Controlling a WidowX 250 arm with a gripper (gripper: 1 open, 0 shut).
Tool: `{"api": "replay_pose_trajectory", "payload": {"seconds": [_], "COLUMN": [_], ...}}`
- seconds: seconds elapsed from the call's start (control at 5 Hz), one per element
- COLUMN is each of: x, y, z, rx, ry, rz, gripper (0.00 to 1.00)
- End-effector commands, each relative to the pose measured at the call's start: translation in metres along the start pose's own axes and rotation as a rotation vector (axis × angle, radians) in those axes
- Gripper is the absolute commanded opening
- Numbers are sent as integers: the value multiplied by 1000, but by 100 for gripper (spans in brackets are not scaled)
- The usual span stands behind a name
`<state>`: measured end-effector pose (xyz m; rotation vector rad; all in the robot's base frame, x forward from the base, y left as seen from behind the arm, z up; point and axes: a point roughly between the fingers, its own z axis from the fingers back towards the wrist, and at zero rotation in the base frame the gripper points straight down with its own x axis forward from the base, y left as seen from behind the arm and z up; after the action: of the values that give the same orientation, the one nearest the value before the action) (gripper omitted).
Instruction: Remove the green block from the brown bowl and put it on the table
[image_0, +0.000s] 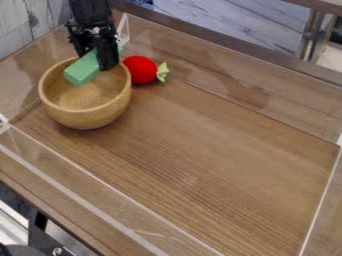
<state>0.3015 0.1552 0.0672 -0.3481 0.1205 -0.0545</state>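
My black gripper (91, 50) hangs over the back rim of the brown bowl (86, 103), shut on the upper end of the green block (82, 70). The block is tilted and lifted above the bowl's hollow, clear of its floor. The bowl stands at the left of the wood-grain table (214, 150). Nothing else shows inside the bowl.
A red strawberry-like toy (142, 71) with green leaves lies just right of the bowl, close to my gripper. Low clear acrylic walls (60, 185) edge the tabletop.
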Motion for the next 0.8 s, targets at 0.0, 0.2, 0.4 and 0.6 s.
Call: {"api": "replay_pose_trajectory", "payload": {"seconds": [0.0,0.2,0.4,0.6], "x": [-3,-12,-22,-22], "y": [-2,-7,-14,-20], "z": [9,22,48,59], "rx": [23,13,-13,-36], "ry": [-34,-41,-62,-69], "rz": [-15,1,18,-6], "gripper": [0,0,0,0]}}
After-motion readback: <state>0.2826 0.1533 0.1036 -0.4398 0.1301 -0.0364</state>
